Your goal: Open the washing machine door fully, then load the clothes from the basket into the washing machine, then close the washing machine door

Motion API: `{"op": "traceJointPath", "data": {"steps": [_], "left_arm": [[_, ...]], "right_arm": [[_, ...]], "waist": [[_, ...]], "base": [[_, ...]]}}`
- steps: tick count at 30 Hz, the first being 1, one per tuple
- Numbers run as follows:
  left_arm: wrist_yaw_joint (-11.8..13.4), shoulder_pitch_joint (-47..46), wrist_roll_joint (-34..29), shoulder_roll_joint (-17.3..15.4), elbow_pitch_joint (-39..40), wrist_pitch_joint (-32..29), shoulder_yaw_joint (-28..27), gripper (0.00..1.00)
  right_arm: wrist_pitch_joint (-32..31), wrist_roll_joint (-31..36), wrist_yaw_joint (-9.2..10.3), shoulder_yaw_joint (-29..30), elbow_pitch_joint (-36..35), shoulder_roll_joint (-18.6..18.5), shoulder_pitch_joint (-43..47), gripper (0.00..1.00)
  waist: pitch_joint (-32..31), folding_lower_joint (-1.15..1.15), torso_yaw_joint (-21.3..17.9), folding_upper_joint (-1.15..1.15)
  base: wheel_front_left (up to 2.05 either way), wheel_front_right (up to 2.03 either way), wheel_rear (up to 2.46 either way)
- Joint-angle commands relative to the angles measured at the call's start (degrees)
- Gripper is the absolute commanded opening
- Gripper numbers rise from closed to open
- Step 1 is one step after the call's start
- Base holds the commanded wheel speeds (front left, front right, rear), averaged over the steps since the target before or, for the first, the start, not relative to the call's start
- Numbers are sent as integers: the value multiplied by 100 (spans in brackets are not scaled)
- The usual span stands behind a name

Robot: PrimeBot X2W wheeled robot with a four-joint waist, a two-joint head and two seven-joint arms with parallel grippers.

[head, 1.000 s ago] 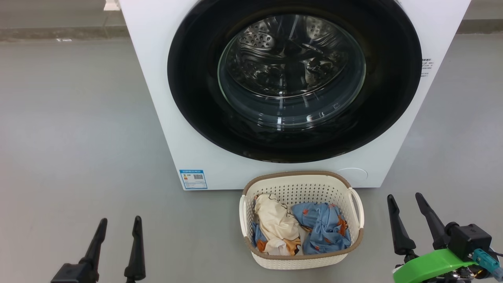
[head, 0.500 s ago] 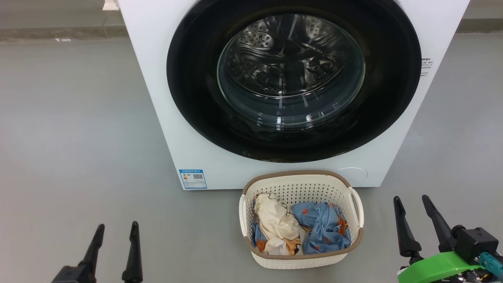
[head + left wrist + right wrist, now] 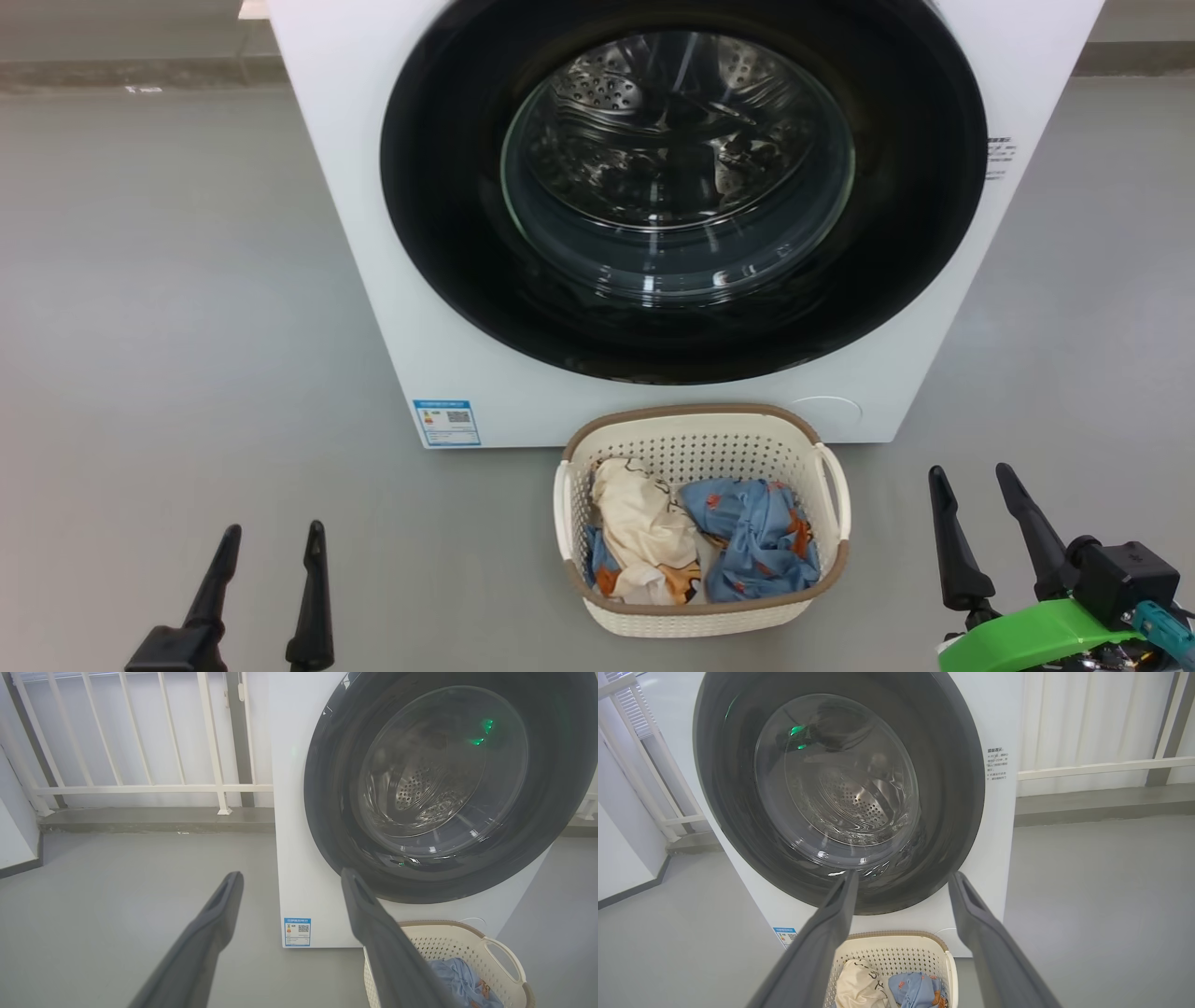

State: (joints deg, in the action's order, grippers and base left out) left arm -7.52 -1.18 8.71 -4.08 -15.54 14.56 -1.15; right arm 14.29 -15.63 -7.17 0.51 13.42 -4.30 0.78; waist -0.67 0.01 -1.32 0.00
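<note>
Looking first at the head view, the door [image 3: 681, 187] fills the upper middle, shut flat against the washer [image 3: 373, 280]. The basket [image 3: 695, 412] stands on the floor [image 3: 187, 327] just before it at lower centre, with the clothes [image 3: 691, 541] heaped inside. The left gripper [image 3: 274, 528] at lower left and the right gripper [image 3: 969, 469] at lower right both stand spread wide with nothing between the fingers, well apart from door and basket. The door looks stiff, heavy and hinged, and its glossy black ring and bulging glass are likely too slick to pinch. No handle or hinge shows, so the outer rim seems the place to hook, though I cannot tell which side. In the left wrist view the two dark fingers rise wide apart and empty from the bottom. The door sits at upper right, and the basket [image 3: 467, 926] at lower right shows a blue fold. In the right wrist view the fingers are likewise wide and bare, the door is at upper left and the basket [image 3: 896, 938] is at bottom centre. The clothes look light, limp and crumpled, so a raised fold near the top of the heap should pinch easily, though a garment may trail over the light basket's rim.
</note>
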Motion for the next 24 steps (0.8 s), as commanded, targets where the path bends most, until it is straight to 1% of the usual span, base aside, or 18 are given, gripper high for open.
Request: {"op": "traceJointPath", "data": {"steps": [1, 14, 24], "left_arm": [[6, -236, -59, -26, 176, 44, -195, 100], [4, -246, -79, -2, 151, 44, -172, 100], [4, -253, 40, -4, 213, 44, -94, 100]], "right_arm": [[71, 79, -32, -66, -153, -105, -49, 100], [71, 80, -32, -94, -150, -110, -51, 100], [71, 71, -32, -74, -151, -128, -80, 100]], "waist": [[7, 0, 0, 0], [8, 0, -8, 0], [14, 0, -40, 0]], "base": [[93, 93, -187], [120, 120, -240], [123, 123, -246]]}}
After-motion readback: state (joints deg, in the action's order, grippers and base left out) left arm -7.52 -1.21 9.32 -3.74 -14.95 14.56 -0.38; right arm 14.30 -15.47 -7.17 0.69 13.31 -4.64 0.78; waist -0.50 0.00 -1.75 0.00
